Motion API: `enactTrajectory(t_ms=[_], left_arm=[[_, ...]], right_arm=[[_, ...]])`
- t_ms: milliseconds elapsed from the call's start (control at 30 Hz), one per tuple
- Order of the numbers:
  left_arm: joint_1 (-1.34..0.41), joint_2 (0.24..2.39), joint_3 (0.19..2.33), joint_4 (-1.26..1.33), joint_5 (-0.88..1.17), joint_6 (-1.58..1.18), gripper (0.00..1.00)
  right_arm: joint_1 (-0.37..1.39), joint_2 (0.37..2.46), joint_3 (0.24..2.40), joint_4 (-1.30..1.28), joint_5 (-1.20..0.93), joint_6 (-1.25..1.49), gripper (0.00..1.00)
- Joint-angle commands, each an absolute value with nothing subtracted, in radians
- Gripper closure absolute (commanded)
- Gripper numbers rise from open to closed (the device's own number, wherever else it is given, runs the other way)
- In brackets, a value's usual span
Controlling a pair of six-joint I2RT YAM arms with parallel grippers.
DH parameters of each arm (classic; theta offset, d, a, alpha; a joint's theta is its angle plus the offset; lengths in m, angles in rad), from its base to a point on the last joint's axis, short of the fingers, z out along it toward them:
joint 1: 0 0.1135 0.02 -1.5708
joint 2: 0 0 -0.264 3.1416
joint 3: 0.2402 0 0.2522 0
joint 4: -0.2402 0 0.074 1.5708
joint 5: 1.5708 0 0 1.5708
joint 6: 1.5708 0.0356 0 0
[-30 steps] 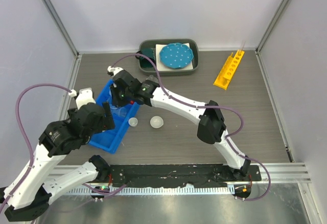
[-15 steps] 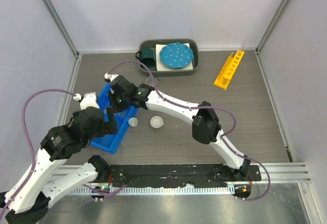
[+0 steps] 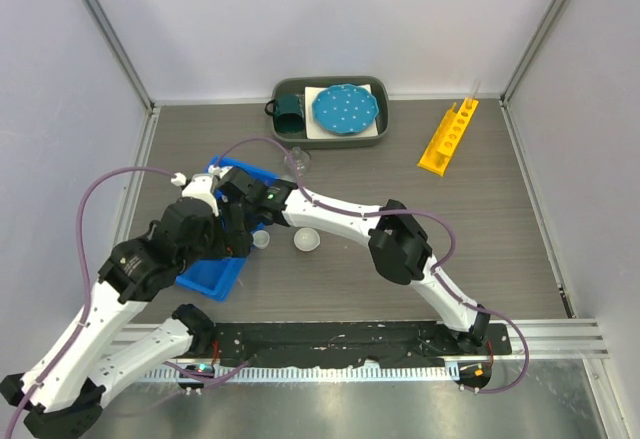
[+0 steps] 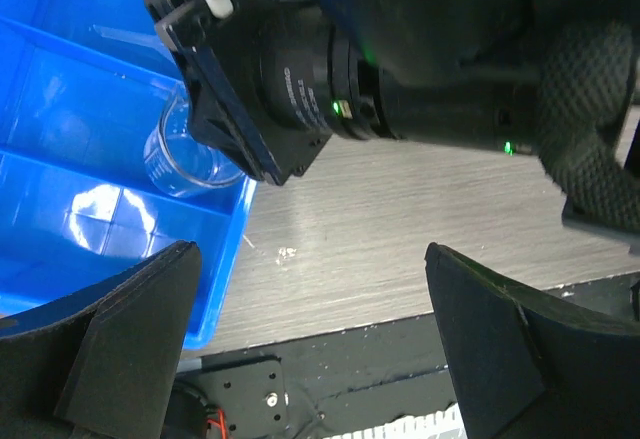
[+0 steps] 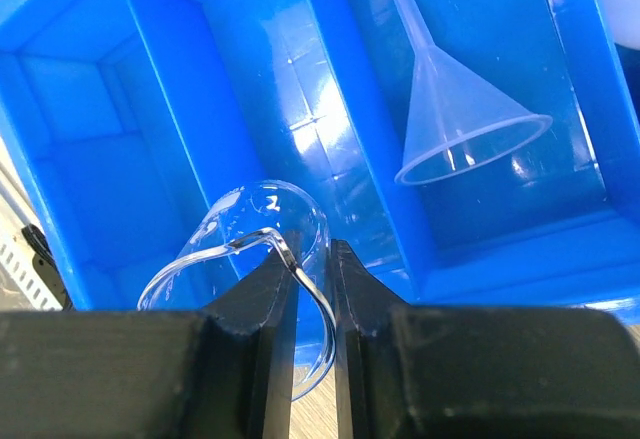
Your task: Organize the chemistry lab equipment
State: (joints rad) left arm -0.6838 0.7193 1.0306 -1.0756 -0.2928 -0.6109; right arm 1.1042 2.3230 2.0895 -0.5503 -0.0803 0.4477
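Beaker (image 5: 240,221) of clear glass sits pinched by its rim in the right hand (image 5: 308,264), one finger inside the mouth and one outside. It is over the middle compartment of the blue divided bin (image 5: 200,89); whether its base touches the bin floor I cannot tell. In the next compartment lies the funnel (image 5: 460,139), on its side with the spout pointing to the left wall.

The left hand (image 4: 310,289) is spread wide and holds nothing, above the bin, toward its right side.

Two small round dishes (image 3: 306,240) stand on the table just right of the bin (one nearly touches its edge). The small clear flask (image 3: 297,159) stands behind the bin. Well apart, at the far right, lies the yellow test-tube rack (image 3: 447,136).
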Motion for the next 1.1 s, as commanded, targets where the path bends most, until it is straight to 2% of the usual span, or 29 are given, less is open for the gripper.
enactTrajectory(t_ms=[0, 167, 567, 867, 1067], left_arm=[[-0.595, 0.738, 1.016, -0.942, -0.18, -0.528, 0.0], [-0.434, 0.776, 1.029, -0.911, -0.049, -0.479, 0.0], [-0.243, 0.907, 1.109, -0.891, -0.041, -0.433, 0.0], [-0.075, 0.914, 1.095, -0.885, -0.095, -0.521, 0.0], [-0.046, 0.865, 1.095, -0.9, -0.201, -0.587, 0.0]], right_arm=[[1.109, 2.221, 2.063, -0.499, -0.058, 0.437, 0.99], [1.109, 2.218, 2.057, -0.497, -0.04, 0.429, 0.99], [1.109, 2.298, 2.216, -0.59, -0.005, 0.416, 0.99], [1.108, 2.335, 2.255, -0.615, 0.063, 0.417, 0.99], [1.106, 2.362, 2.319, -0.649, 0.064, 0.4, 0.99]])
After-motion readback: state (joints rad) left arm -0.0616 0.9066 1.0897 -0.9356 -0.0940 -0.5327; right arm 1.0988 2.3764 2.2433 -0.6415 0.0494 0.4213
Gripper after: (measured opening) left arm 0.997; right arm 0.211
